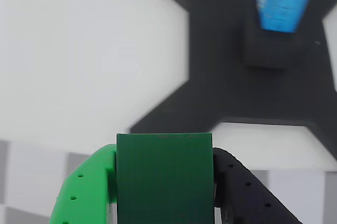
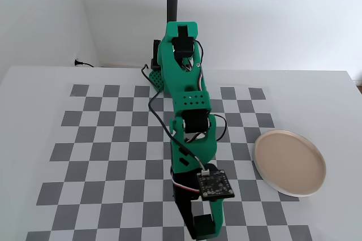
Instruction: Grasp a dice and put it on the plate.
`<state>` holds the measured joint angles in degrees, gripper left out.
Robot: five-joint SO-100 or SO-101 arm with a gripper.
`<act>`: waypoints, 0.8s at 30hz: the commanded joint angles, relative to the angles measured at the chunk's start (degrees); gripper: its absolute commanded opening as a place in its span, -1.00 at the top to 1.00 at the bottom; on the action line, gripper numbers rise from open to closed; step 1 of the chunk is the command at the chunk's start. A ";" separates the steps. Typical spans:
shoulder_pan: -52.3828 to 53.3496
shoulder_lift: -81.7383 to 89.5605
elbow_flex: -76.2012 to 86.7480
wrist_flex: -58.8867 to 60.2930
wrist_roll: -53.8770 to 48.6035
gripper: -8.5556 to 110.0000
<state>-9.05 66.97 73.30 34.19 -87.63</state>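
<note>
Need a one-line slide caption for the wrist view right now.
Gripper shut on the dark green dice, lifted clear of the checkerboard.

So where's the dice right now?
In the wrist view, the dice sits bottom centre, clamped in the end effector. In the fixed view it is low, left of the plate.

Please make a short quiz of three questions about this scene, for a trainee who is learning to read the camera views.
1. True or false: in the wrist view, the gripper is shut on the dice.
2. In the fixed view, the plate is: A) empty, B) holding the dice, C) under the gripper.
3. Fill in: in the fixed view, the plate lies to the ___ of the arm.

Key: 1 true; 2 A; 3 right.
</note>
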 commanded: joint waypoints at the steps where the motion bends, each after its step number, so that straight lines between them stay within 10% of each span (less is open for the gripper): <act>1: -3.69 11.69 -4.75 2.90 0.88 0.93; 24: -22.85 27.42 14.68 2.90 3.16 0.93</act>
<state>-29.71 86.75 88.15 37.09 -84.64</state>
